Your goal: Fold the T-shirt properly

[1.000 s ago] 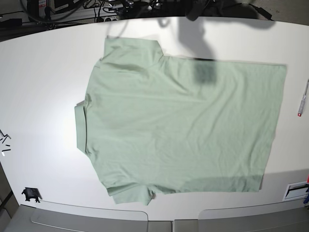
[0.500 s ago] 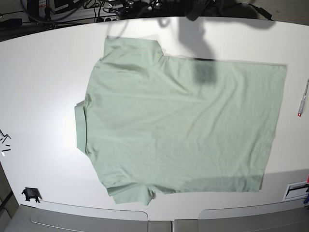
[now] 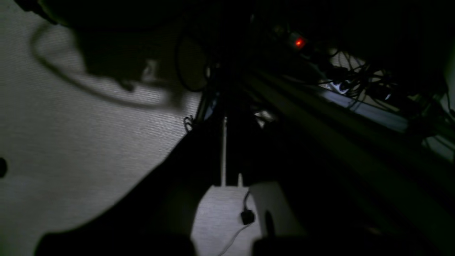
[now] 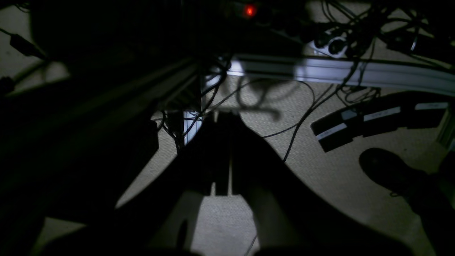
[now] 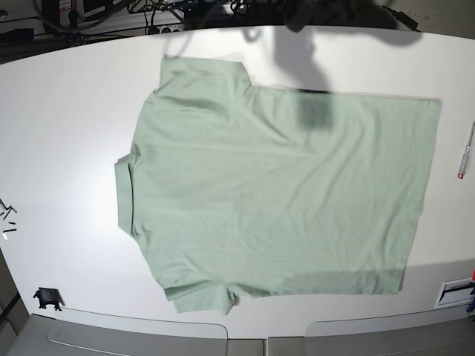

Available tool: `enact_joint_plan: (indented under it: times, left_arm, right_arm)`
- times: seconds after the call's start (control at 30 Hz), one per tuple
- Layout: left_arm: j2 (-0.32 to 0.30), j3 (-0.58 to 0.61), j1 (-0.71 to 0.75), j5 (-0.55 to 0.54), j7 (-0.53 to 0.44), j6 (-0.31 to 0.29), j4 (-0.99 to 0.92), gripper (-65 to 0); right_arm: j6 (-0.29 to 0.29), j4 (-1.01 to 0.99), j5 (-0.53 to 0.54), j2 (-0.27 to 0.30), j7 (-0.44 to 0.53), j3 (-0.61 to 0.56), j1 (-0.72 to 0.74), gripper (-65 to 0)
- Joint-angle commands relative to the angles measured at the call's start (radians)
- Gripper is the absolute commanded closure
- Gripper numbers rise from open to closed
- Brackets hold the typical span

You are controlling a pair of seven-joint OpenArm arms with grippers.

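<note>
one t-shirt (image 5: 274,193) lies flat on the white table (image 5: 67,126), collar band toward the left, hem toward the right, two sleeves at top and bottom. bare table left of the collar; the bottom sleeve is near the front edge. one small screwdriver sits just off the hem. two claws: right gripper (image 4: 222,190) and left gripper (image 3: 231,183) both have jaws together, nothing held, off the table over dim floor with cables.
</note>
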Motion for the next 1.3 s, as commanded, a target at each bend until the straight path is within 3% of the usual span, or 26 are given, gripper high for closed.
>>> enact_joint_plan:
  times: [0.0,0.23,0.4,0.53,0.6,0.83,1.13,1.27]
  left_arm:
    - [-0.012,0.002,0.024,-0.002,-0.008,-0.010,0.019,0.0]
    - [-0.051,0.001,0.171,-0.001,-0.007,-0.010,0.196,0.0]
    - [-0.064,-0.043,0.341,-0.002,-0.012,-0.010,0.422,0.0]
    - [-0.071,-0.109,0.477,-0.064,-0.014,-0.066,0.631,0.0]
    - [-0.091,-0.127,0.535,-0.100,-0.011,-0.100,0.723,0.0]
    - [-0.154,-0.138,0.682,-0.114,-0.002,-0.107,0.956,0.0]
    - [-0.167,-0.215,0.787,-0.115,0.038,-0.112,1.159,0.0]
    - [-0.183,-0.293,0.802,-0.160,0.130,-0.197,1.255,0.0]
  right_arm:
    - [0.004,0.019,0.003,0.008,0.011,-0.001,-0.014,0.0]
    - [0.005,0.150,0.010,0.051,0.011,-0.001,-0.134,0.0]
    - [0.002,0.309,0.010,0.083,0.011,-0.001,-0.262,0.0]
    - [0.000,0.488,0.010,0.114,0.010,-0.001,-0.393,0.0]
    - [-0.019,0.589,0.010,0.129,0.010,0.000,-0.463,0.0]
    - [-0.134,0.929,0.006,0.189,0.001,0.011,-0.695,0.0]
    - [-0.154,1.310,0.006,0.252,-0.013,0.203,-0.938,0.0]
    - [-0.154,1.468,0.007,0.266,-0.014,0.311,-1.006,0.0]
